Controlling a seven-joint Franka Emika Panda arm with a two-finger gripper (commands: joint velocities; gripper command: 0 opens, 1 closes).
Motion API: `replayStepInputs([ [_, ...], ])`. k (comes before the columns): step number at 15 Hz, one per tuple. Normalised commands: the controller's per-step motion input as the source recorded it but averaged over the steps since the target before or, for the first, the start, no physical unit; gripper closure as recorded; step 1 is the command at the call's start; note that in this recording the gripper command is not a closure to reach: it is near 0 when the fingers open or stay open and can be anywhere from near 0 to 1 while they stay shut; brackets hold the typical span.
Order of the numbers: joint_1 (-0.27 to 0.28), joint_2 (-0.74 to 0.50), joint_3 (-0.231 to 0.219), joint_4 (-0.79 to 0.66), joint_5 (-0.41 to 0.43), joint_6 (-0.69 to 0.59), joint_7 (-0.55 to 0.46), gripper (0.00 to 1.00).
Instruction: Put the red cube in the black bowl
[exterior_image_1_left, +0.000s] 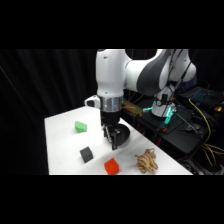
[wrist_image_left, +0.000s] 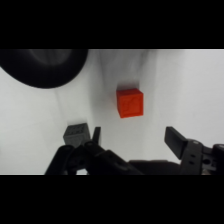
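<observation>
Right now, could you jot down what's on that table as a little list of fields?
red cube: on the table, not held
black bowl: on the table, nothing visible in it
dark grey block: beside the red cube
green block: far side of the table
tan knobbly object: near the table's edge
gripper: open, hovering over the table, fingers apart

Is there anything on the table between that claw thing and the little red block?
No. In the wrist view, only bare white table lies between the open gripper and the red cube; the dark grey block sits off to one side.
</observation>
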Motion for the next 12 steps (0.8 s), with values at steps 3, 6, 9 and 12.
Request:
replayStepInputs([
  [3,0.15,0.31,-0.008,0.27,-0.129,0.11,0.13,0.0],
  [6,0.165,0.32,-0.084,0.24,-0.226,0.12,0.15,0.0],
  [9,0.172,0.27,-0.145,0.18,-0.226,0.18,0.15,0.0],
  [12,0.195,0.22,-0.201,0.17,-0.224,0.19,0.19,0.0],
])
